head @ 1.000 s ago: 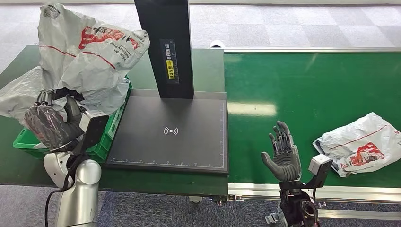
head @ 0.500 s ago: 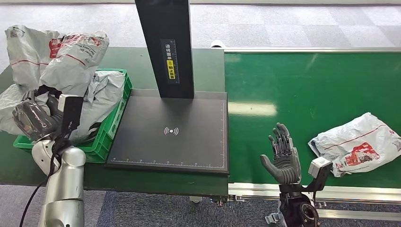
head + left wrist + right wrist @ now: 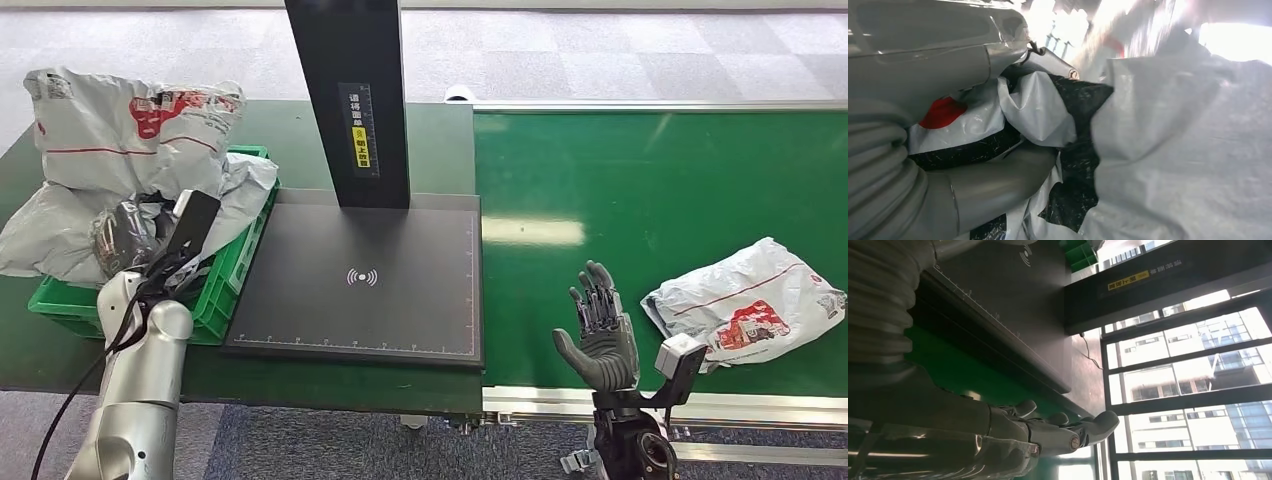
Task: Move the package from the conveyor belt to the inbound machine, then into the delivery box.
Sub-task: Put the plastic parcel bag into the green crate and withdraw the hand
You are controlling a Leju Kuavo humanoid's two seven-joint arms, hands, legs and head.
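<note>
Two packages matter here. Head view: the left hand (image 3: 128, 235) sits low in the green delivery box (image 3: 225, 290), its fingers dug into the heap of grey mailer bags (image 3: 120, 160). A second ago the topmost bag was lifted high and bulging; now it has slumped back over the far rim of the box, and the arm has swung in from the near edge toward the middle. I judge that package delivered, or nearly, with release the remaining move. The second package (image 3: 745, 305) lies on the green conveyor belt (image 3: 650, 190) and has drifted closer to the right hand (image 3: 600, 335) over the last second. That hand hangs upright at the near belt edge, fingers apart, holding nothing, much as it was. The inbound machine (image 3: 365, 280), its dark scan plate and black post, lies bare between box and belt on the table (image 3: 440, 130).

Left wrist view: the thick grey thumb (image 3: 993, 185) and crumpled bag plastic (image 3: 1168, 150) press together; the fingers seem closed on a fold of package, though loosely or firmly I cannot tell.

Right wrist view: fingers (image 3: 1068, 432) loosely spread over the belt edge, windows beyond. Nothing blocks the reach to the drifting package; the overfull box may spill.
</note>
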